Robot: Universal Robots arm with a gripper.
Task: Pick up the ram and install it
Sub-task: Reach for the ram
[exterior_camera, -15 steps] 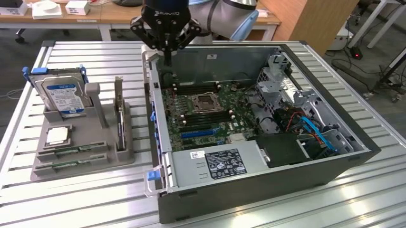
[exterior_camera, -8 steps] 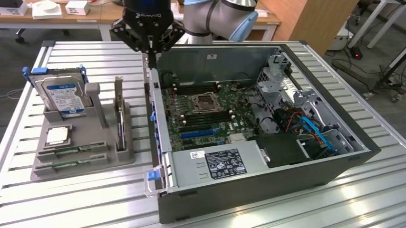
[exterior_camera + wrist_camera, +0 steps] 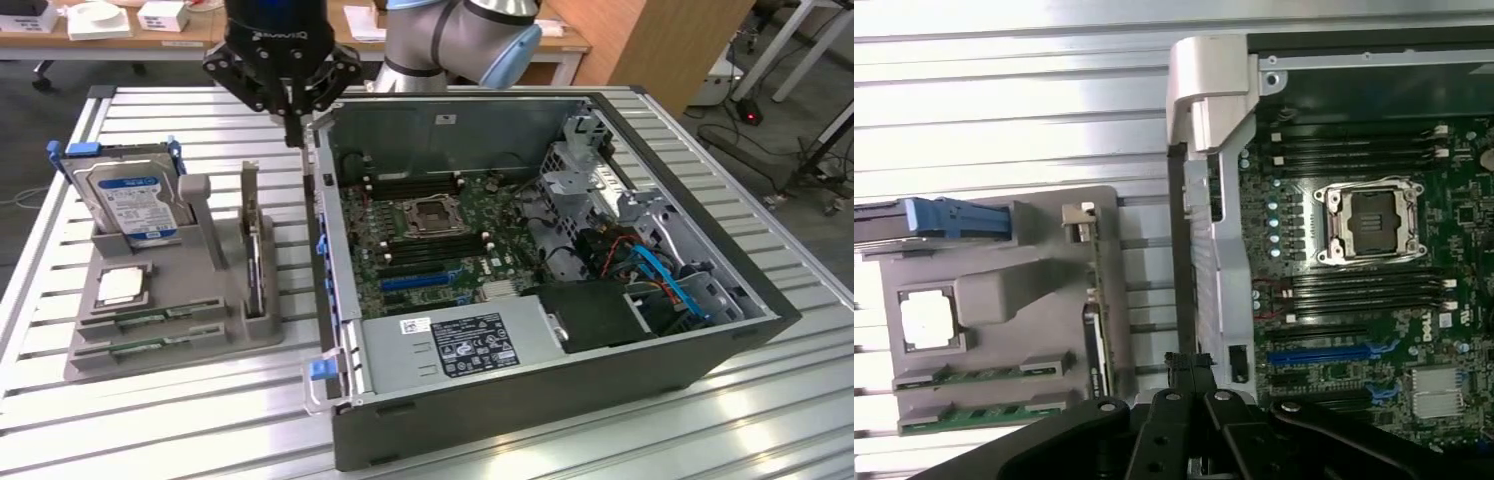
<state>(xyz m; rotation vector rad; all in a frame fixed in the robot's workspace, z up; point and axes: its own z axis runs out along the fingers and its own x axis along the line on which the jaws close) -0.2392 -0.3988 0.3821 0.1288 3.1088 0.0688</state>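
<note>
Two green ram sticks (image 3: 150, 320) lie in slots at the front of a grey holder (image 3: 94, 365) on the exterior view's left; in the wrist view a ram stick (image 3: 984, 375) sits in the same holder. My gripper (image 3: 296, 128) hangs high near the left wall of the open computer case (image 3: 534, 400), close to the holder. Its black fingers (image 3: 1189, 372) are pressed together with nothing between them. The motherboard (image 3: 441, 225) lies exposed, with dark memory slots (image 3: 1359, 290) on both sides of the processor socket (image 3: 1372, 222).
The holder also carries a blue-labelled hard drive (image 3: 134, 205), an upright dark card (image 3: 251, 240) and a processor chip (image 3: 120, 287). A power supply (image 3: 461, 345) and drive cage (image 3: 587, 185) stand inside the case. Everything rests on a slatted metal table (image 3: 160, 430).
</note>
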